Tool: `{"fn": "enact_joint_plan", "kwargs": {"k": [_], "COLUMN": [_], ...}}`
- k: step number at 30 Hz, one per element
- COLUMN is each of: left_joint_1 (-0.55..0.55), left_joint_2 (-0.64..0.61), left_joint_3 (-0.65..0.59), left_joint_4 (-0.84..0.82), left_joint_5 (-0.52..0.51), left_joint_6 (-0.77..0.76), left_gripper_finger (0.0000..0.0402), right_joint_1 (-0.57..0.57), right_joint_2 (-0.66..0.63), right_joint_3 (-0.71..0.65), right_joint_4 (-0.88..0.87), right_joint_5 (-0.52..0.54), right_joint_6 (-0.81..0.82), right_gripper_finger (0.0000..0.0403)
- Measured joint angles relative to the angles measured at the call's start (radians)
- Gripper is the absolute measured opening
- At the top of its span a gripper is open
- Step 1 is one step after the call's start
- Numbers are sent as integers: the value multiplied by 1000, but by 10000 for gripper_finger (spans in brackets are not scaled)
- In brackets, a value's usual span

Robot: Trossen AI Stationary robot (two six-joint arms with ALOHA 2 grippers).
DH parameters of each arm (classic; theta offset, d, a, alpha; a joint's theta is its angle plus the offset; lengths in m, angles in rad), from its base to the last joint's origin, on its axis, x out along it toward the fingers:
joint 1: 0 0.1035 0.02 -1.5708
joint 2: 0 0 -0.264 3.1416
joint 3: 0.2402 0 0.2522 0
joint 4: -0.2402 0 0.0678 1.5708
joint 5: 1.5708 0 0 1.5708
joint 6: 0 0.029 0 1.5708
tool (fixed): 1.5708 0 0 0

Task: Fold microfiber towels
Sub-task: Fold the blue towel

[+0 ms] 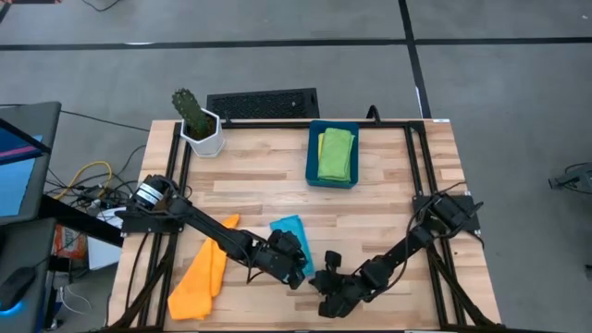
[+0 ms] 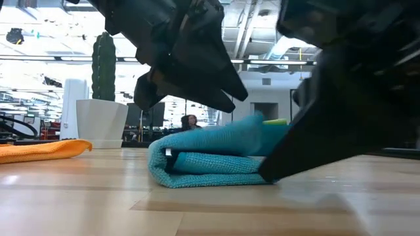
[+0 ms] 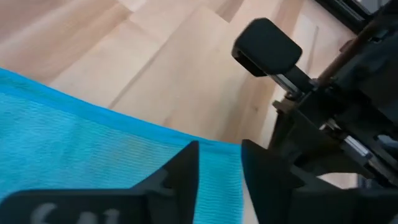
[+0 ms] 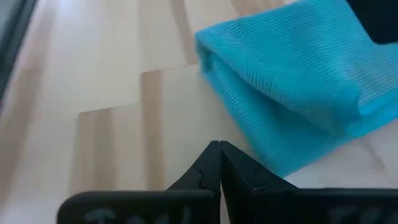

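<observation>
Blue microfiber towel (image 1: 291, 233) sits folded near the worktop's (image 1: 388, 203) near edge, long axis running near-far. Left gripper (image 1: 294, 266) hangs right over it, fingers slightly parted, holding nothing; right gripper (image 1: 329, 276), closed and empty, is just to its right.

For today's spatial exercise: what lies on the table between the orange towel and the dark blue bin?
In the high view, only bare wooden table lies between the orange towel and the dark blue bin; the light blue towel sits beside that stretch.
</observation>
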Motion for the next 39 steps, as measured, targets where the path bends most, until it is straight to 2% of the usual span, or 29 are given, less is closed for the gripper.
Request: {"fn": "enact_joint_plan", "kwargs": {"k": [4,7,10,12,14,15,17,21,25,30,33,39], "left_joint_1": [11,15,5,-16,-41,-52,-71,-77,-77,-74,-63,-47], "left_joint_2": [-5,-51,-109,-146,-174,-185,-191,-185,-183,-183,-183,-182], "left_joint_3": [0,-2,2,0,0,0,-8,-57,-131,-207,-235,-280], "left_joint_4": [5,-5,-57,-150,-230,-274,-320,-307,-230,-61,-32,24], "left_joint_5": [25,48,28,-27,-104,-140,-191,-194,-217,-245,-258,-238], "left_joint_6": [-23,-18,-8,-12,-36,-54,-90,-149,-190,-165,-162,-158], "left_gripper_finger": [141,151,152,153,153,153,153,153,153,153,153,153], "right_joint_1": [32,60,82,77,48,27,-19,-83,-82,-65,-66,-53], "right_joint_2": [-15,-58,-113,-147,-167,-170,-157,-79,7,87,116,58], "right_joint_3": [-1,2,0,1,2,2,2,3,-1,1,3,-2], "right_joint_4": [-4,20,18,20,24,29,86,223,251,268,288,286], "right_joint_5": [-10,9,115,225,277,270,190,15,21,30,18,18], "right_joint_6": [49,49,-6,-66,-119,-145,-201,-247,-171,-115,-57,-97], "right_gripper_finger": [26,24,23,24,24,24,23,19,16,17,20,16]}}
